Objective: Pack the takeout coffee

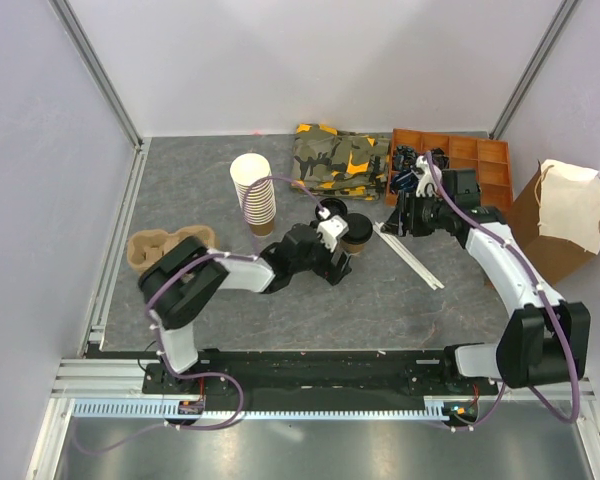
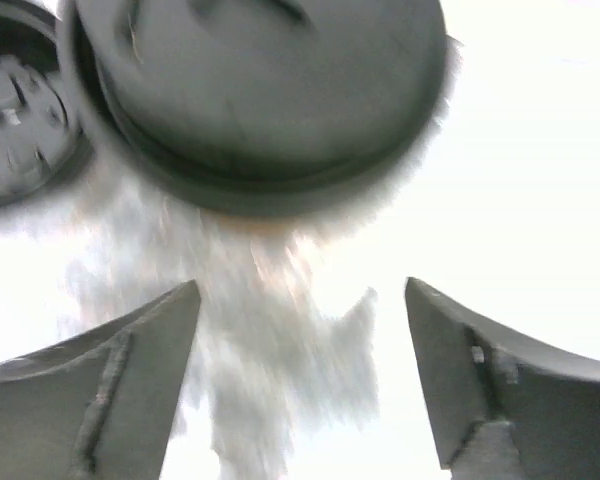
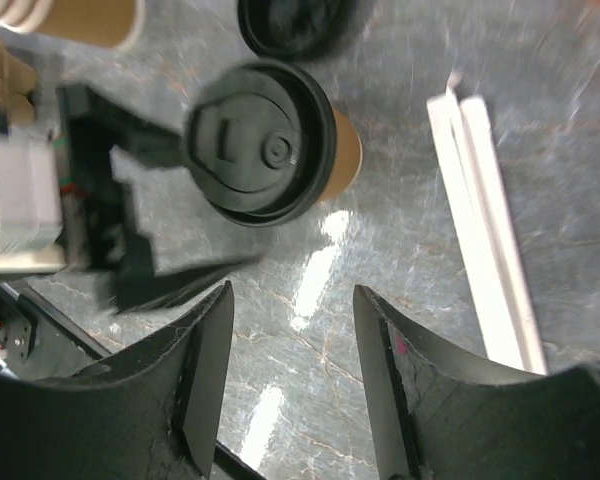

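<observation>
Currently, the takeout coffee (image 1: pixel 357 231) stands upright at mid-table, lid on, just ahead of the left hand (image 1: pixel 340 250). The left hand's jaws are spread wide to either side of the cup's near side and hold nothing. The right hand (image 3: pixel 295 370) hangs above bare table to the right, jaws part open and empty.

Handling, as judged: the paper wall is light and thin and will dent under hard squeeze. The plastic lid is slick and only pressed on. Grip the brown wall below the lid rim and keep the cup vertical. The fill level cannot be seen.

The table (image 1: pixel 430 300) is grey, stone-patterned and glossy. A loose black lid (image 1: pixel 329 209) lies just beside the cup and a stack of paper cups (image 1: pixel 252 190) stands near. White wrapped straws (image 1: pixel 410 255) lie to the right, with a brown paper bag (image 1: pixel 565 215) at the right edge.
</observation>
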### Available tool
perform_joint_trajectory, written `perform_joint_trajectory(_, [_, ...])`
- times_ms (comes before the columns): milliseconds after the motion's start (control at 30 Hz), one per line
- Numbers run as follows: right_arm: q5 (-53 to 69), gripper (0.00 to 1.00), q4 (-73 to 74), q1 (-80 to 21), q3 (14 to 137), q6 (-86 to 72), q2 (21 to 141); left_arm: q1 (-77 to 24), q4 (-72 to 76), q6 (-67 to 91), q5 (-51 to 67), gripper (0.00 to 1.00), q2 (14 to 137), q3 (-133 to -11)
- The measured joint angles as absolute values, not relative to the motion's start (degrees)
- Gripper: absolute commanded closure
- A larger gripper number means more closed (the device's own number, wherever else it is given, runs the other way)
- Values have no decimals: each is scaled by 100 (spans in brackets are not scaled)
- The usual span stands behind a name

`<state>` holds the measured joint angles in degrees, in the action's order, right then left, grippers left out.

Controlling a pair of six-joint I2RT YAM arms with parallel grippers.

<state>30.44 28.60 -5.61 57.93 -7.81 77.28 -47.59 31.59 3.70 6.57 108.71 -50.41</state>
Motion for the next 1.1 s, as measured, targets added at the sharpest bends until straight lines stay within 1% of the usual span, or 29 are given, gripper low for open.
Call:
perform_joint_trajectory(100, [2998,36,2877,-550,5916,-705,7402,-4766,2860,344,928,0,9931,-4466])
perform_joint_trajectory(200, [2974,30,2930,-545,6064,-722,7017,-4770,2534,342,1098,0,9050,-4219])
perform_joint_trajectory(233, [2976,21,2956,-545,6121,-746,6930,-4770,2432,342,1142,0,8720,-4136])
perform_joint_trajectory(367, [2995,8,3190,-545,6523,-1055,6617,-4770,1850,344,1326,0,7306,-3846])
perform_joint_trajectory(400, [3017,2,3262,-545,6661,-1170,6565,-4770,1660,344,1358,0,6980,-3826])
perform_joint_trajectory(567, [3301,2,3319,-541,7470,-2102,6455,-4637,425,342,1347,0,5485,-3857])
perform_joint_trajectory(700, [3371,2,3177,-541,7859,-3107,6471,-3822,-766,353,1278,0,4755,-4303])
perform_joint_trajectory(867, [3385,2,3052,-593,8796,-4353,7166,-2770,-1916,353,908,0,4394,-5015])
perform_joint_trajectory(1000, [3413,2,2897,-661,9712,-5148,7920,-1997,-2414,355,746,0,4261,-5105])
perform_joint_trajectory(1100, [3492,2,2735,-692,10307,-5555,8453,-980,-2764,471,917,1,4427,-5148])
